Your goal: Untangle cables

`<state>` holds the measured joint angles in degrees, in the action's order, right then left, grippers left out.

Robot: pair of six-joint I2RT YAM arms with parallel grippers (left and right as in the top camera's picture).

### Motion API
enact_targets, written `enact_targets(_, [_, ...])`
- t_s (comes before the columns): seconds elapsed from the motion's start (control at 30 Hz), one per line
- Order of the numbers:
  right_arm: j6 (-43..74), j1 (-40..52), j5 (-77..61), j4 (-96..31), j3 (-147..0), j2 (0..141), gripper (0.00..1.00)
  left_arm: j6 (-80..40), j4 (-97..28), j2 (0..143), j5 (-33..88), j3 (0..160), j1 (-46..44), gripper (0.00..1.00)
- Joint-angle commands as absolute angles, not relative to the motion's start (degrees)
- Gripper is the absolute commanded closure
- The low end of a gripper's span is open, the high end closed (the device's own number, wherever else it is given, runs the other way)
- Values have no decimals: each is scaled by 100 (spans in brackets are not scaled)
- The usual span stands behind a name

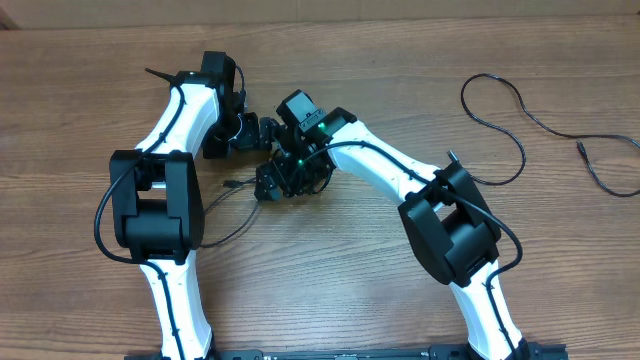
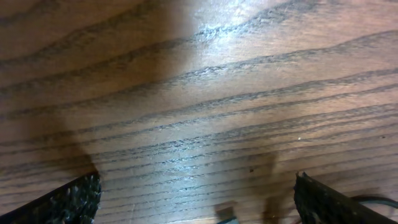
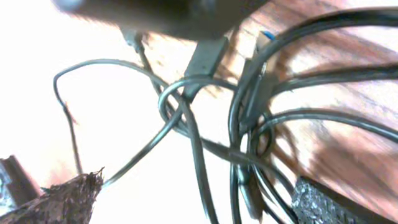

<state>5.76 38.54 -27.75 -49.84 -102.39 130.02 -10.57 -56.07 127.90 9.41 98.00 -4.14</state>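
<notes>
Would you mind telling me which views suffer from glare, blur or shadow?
Right wrist: left half blown out white, cables slightly soft, a dark blur along the top. Left wrist: table grain fairly sharp, with a bright sheen near the top and soft shadows. Overhead: evenly lit, clear.

Our left arm [image 1: 185, 115] and right arm [image 1: 385, 165] wear white shells, black joints, black wires [image 1: 105, 205]; a green light [image 1: 322, 128] glows.

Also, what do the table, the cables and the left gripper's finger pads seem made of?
The table: wood or wood-look laminate; brown grain lines, slight sheen. The cables: smooth black jacket, probably plastic or rubber; they bend in loose loops. The finger pads: black, rough and pebbled, perhaps rubber.
</notes>
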Motion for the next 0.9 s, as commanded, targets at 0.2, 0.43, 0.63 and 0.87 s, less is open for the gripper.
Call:
enact_targets(0.2, [545, 3033, -4281, -5295, -10591, 12505, 0, -652, -5546, 12925, 1380, 9714, -416, 4])
enact_targets(0.43, [613, 2029, -5207, -5935, -10589, 12505, 0, 388, -5561, 12925, 2646, 9714, -416, 13])
enact_targets(0.63, [416, 1761, -5306, -6617, -10573, 12505, 0, 386, -5537, 12925, 2665, 9714, -414, 16])
enact_targets(0.87, [-276, 2189, -5680, -6720, -10571, 12505, 0, 386, -5546, 12925, 2644, 9714, -414, 55])
